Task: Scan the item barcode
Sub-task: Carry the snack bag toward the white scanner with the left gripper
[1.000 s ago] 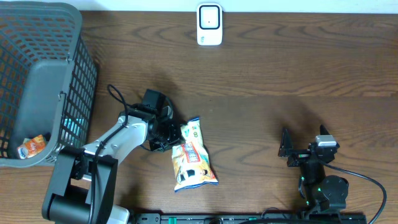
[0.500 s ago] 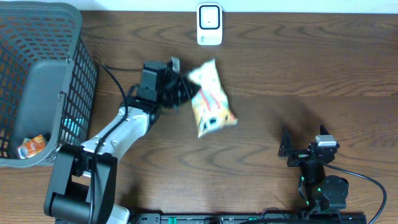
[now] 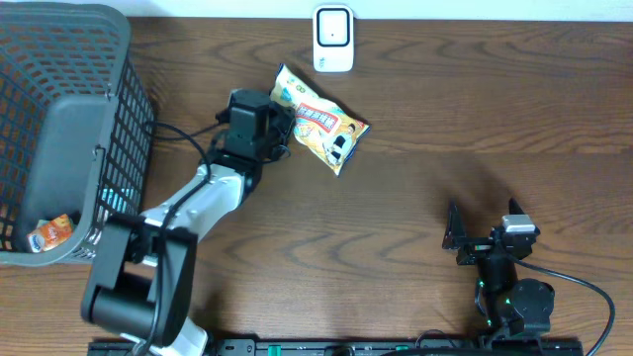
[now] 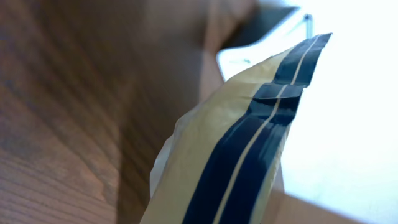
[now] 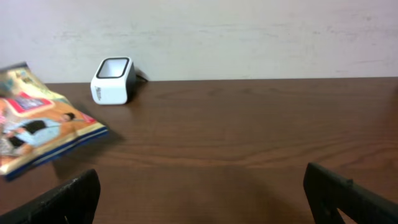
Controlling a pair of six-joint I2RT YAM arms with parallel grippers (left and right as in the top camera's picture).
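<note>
A yellow snack bag [image 3: 321,124] with a cartoon print hangs above the table, its left end pinched in my left gripper [image 3: 280,127], which is shut on it. The bag sits just below and left of the white scanner [image 3: 333,40] at the table's back edge. In the left wrist view the bag [image 4: 249,155] crosses the middle of the frame with dark blue stripes, and my own fingers are hidden behind it. The right wrist view shows the bag [image 5: 37,134] at far left and the scanner [image 5: 113,79] beyond it. My right gripper [image 3: 455,237] rests open and holds nothing at the lower right [image 5: 199,193].
A grey mesh basket [image 3: 59,129] stands at the left edge of the table with a small orange packet [image 3: 49,233] inside. The left arm's cable loops over the wood next to the basket.
My left gripper has lifted the snack bag off the middle of the table, carried it toward the back and turned it, ending beside the scanner. The right arm has not moved.
</note>
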